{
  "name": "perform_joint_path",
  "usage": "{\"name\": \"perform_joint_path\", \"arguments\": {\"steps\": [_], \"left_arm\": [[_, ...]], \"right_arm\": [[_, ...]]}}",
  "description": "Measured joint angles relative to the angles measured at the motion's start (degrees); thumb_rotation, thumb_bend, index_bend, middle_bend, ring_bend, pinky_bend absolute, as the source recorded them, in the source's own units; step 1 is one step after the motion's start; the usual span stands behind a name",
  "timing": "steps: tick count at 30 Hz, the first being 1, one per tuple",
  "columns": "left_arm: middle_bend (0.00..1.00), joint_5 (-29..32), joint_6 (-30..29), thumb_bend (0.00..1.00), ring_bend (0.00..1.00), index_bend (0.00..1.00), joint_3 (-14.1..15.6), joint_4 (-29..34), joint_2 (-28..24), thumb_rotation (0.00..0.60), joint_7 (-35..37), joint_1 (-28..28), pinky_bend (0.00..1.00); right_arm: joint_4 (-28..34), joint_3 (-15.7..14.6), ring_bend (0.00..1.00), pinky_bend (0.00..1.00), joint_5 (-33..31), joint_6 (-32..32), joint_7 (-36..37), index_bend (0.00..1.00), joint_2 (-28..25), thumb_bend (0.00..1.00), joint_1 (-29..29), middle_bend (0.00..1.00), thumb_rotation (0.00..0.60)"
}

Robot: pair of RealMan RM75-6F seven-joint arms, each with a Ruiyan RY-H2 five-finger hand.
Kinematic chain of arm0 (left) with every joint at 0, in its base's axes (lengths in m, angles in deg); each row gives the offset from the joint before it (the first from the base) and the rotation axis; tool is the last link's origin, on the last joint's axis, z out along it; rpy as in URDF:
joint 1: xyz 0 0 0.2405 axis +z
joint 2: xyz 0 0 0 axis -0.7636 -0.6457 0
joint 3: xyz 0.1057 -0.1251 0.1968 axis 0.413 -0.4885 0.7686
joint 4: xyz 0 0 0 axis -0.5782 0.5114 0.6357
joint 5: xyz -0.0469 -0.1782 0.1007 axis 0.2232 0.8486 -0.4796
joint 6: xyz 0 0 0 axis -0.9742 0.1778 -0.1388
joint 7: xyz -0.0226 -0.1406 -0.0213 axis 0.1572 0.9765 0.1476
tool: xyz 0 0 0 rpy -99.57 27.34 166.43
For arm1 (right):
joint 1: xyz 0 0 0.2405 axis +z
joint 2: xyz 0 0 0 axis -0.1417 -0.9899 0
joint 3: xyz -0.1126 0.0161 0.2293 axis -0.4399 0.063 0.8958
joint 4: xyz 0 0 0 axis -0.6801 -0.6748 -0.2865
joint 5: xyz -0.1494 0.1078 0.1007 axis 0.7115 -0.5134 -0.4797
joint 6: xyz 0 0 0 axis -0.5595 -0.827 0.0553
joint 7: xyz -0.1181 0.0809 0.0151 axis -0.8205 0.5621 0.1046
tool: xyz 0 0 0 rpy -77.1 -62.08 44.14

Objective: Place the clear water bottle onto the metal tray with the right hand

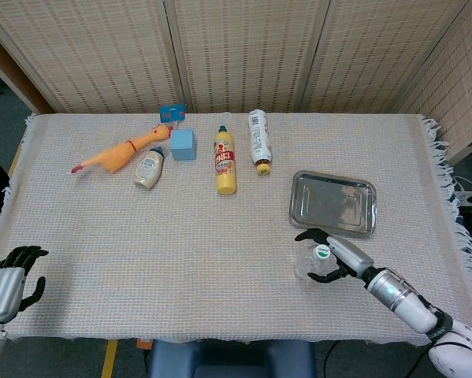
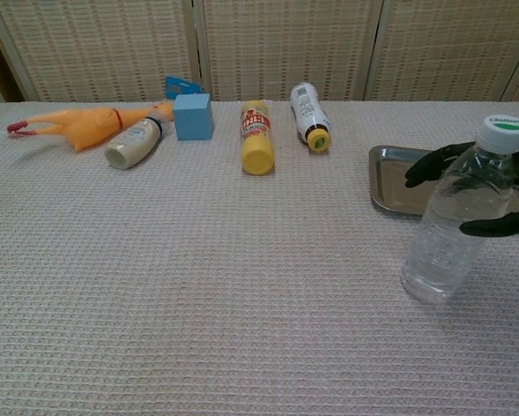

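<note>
The clear water bottle [image 1: 311,264] with a white and green cap stands upright on the cloth, just in front of the metal tray [image 1: 332,203]. My right hand [image 1: 338,257] reaches in from the right, its dark fingers spread on both sides of the bottle's upper part. In the chest view one finger [image 2: 432,163] passes behind the bottle [image 2: 450,230] and another [image 2: 500,227] curves in front of it. I cannot see a firm grip. The tray [image 2: 396,186] lies behind the bottle with nothing on it. My left hand [image 1: 9,280] rests at the near left table edge, holding nothing.
At the far side lie a yellow rubber chicken [image 1: 117,153], a small white bottle [image 1: 149,168], a blue cube [image 1: 183,144], a yellow bottle [image 1: 224,160] and a white bottle [image 1: 258,140]. The fringed table edge [image 1: 455,206] runs right of the tray.
</note>
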Motion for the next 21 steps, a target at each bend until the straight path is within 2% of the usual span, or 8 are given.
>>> {"name": "perform_joint_path", "arguments": {"steps": [5,7,14,21], "left_arm": [[0.19,0.1,0.3,0.5,0.12,0.28,0.1,0.2,-0.1,0.6,0.2,-0.1,0.32],[0.19,0.0,0.5,0.5,0.12,0.28,0.2,0.2,-0.2,0.6,0.1,-0.1,0.32],[0.19,-0.1,0.8,0.5,0.12,0.28,0.4,0.3,-0.3,0.6,0.0,-0.2,0.32],[0.19,0.2,1.3,0.5,0.12,0.28,0.5,0.4,-0.3,0.6,-0.1,-0.4,0.32]], "right_arm": [[-2.4,0.6,0.14,0.28,-3.2,-0.3,-2.5,0.56,3.1,0.04,-0.1,0.41,0.6],[-3.3,0.7,0.16,0.3,-4.3,0.2,-3.1,0.6,4.2,0.04,0.1,0.44,0.6],[-3.9,1.3,0.18,0.32,-5.7,-0.5,-5.4,0.65,4.8,0.04,0.1,0.47,0.6],[-2.6,4.2,0.19,0.33,-8.4,-5.5,-15.0,0.68,4.7,0.04,-0.7,0.49,0.6]]}}
